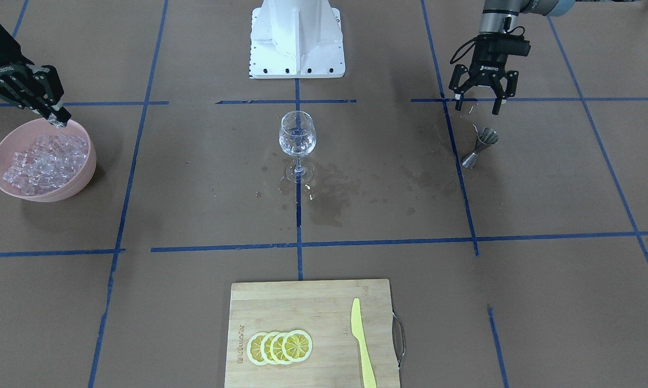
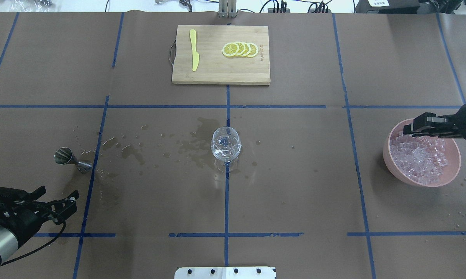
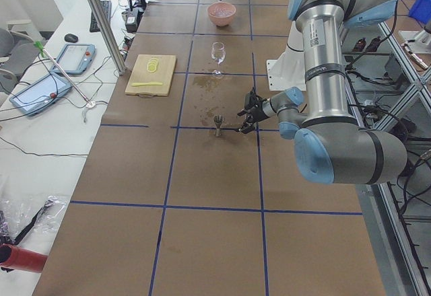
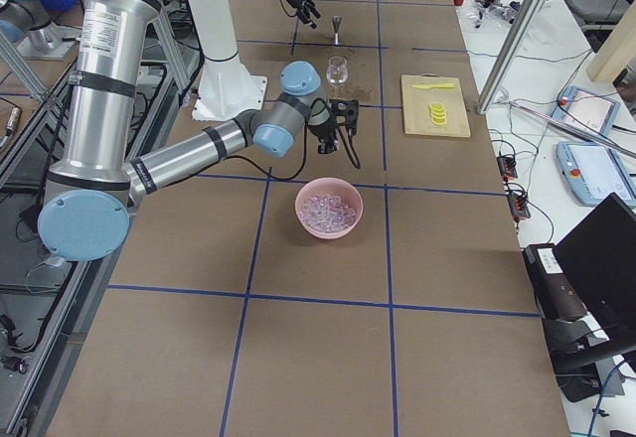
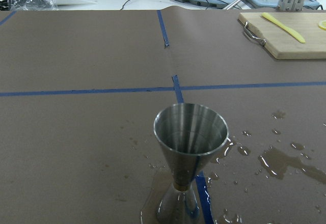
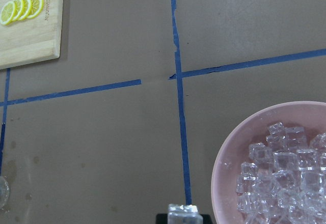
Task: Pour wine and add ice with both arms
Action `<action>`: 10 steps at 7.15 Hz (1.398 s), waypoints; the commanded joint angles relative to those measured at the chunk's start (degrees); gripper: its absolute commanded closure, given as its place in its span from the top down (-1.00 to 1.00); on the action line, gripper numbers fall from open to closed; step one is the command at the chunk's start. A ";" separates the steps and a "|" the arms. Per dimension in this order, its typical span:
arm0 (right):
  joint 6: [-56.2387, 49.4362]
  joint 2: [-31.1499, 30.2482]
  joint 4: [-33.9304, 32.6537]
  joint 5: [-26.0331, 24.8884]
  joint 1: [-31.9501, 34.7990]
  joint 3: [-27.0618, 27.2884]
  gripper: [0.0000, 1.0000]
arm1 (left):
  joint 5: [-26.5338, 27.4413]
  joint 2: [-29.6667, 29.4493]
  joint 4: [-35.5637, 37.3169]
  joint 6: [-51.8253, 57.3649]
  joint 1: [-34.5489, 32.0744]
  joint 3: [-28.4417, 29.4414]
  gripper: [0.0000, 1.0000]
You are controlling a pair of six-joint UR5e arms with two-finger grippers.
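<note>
Wine (image 1: 297, 145), nearly colourless, sits in the single stemmed glass (image 1: 297, 125) at the table's (image 1: 545, 178) centre, well apart from both "ROBOTIQ"-marked grippers. One cutting board (image 1: 302, 307) at the operators' edge, its stamp unreadable, carries four lemon slices (image 1: 280, 347) and one yellow knife (image 1: 362, 345). One pink bowl (image 1: 87, 172) heaped with ice (image 1: 46, 161) stands at the table's right end. The right gripper (image 1: 60, 119) above its rim pinches one cube (image 6: 185, 211). The left gripper (image 1: 477, 102), prongs spread, hovers near one steel jigger (image 1: 479, 147).
</note>
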 commanded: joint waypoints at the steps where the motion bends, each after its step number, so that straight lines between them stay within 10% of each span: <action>1: 2.12 2.03 0.00 -0.12 -1.10 0.00 -1.00 | -8.23 1.34 7.39 -0.10 0.25 -6.10 1.00; 5: 3.78 5.36 -0.53 0.05 -1.88 0.00 -1.00 | -20.02 2.57 24.83 0.34 -0.10 -16.72 1.00; 10: 8.71 14.56 -5.76 -0.83 -6.19 -0.27 -1.00 | -28.46 1.78 26.32 8.05 -4.56 -18.78 1.00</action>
